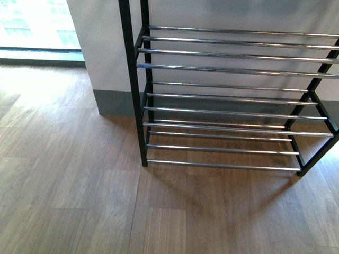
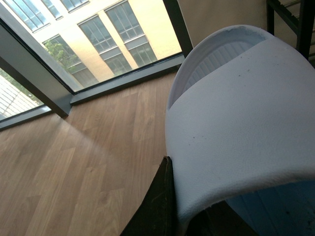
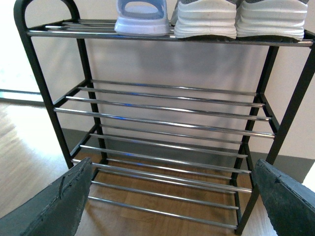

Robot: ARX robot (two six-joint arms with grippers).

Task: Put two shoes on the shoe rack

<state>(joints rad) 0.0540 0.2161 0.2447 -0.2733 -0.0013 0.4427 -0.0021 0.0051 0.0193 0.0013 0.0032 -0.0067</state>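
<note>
The two grey knit sneakers with thick white soles (image 3: 238,18) sit on the black-post chrome-rod shoe rack's (image 3: 162,123) top tier, upper right of frame. Right gripper (image 3: 170,206) hangs released, empty; left gripper clamps a white slipper (image 2: 241,132). Advice: approach level.

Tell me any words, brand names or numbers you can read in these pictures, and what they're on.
None can be read. The black-and-chrome shoe rack, the two grey sneakers' white soles, the pale blue slide sandal and the white slipper in the left end effector show no lettering.

No legible text or markings.
</note>
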